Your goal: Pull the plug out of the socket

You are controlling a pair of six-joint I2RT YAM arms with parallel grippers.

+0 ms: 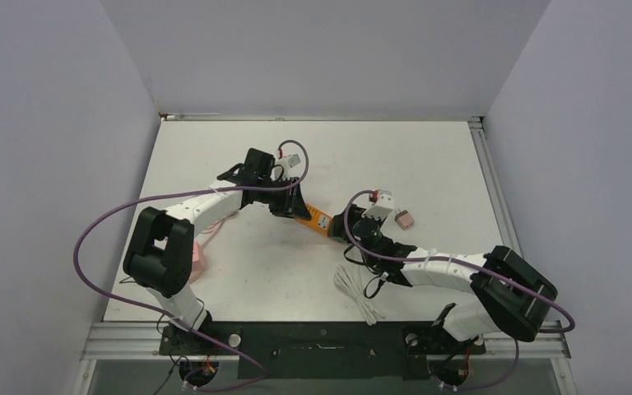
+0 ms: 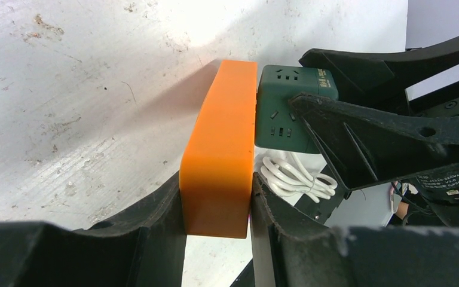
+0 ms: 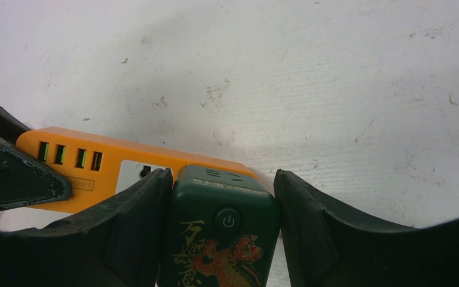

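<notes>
Left claw [image 2: 216, 206] clamps the orange socket strip [image 2: 221, 143]. Right claw [image 3: 222, 200] grips the green plug [image 3: 218, 239], seated at the strip's four-o'clock end. Nothing is pulled apart yet.

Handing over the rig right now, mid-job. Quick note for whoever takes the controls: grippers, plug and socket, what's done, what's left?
Left gripper: shut on one end of the orange power strip.
Right gripper: shut on the green cube plug, a finger on each side.
Plug: seated flush against the strip's side, no gap showing. White cord lies coiled on the table by the right arm.
Done: both grips set.
Left: pull the plug out while the left gripper braces the strip.
</notes>
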